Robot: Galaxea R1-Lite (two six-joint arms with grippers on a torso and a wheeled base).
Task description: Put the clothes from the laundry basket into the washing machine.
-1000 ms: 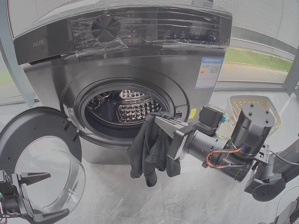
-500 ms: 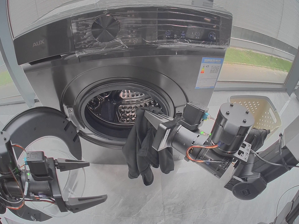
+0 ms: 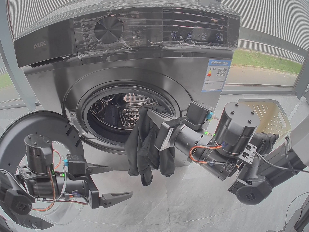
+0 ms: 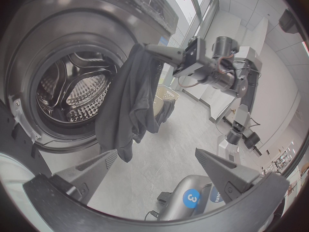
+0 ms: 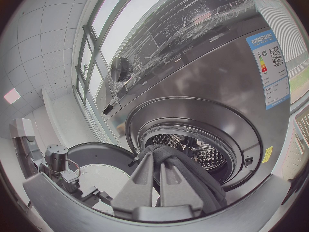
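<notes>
Two pincers show. Nearest, the left pincer point(image 3: 120, 181), spread wide and empty, has swung down and forward before the round glass-windowed door point(image 3: 42, 126). The right pincer point(image 3: 150, 114), clamped on the dark grey garment point(image 3: 141, 147), has edged nearer the open mouth of the grey washing machine point(image 3: 135, 71). The cloth droops below its fingers, and the cream perforated laundry basket point(image 3: 273, 113) stands behind.

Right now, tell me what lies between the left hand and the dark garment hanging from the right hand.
Nothing: in the head view the stretch from the left hand to the black cloth garment is bare, only pale grey tiled floor below.
</notes>
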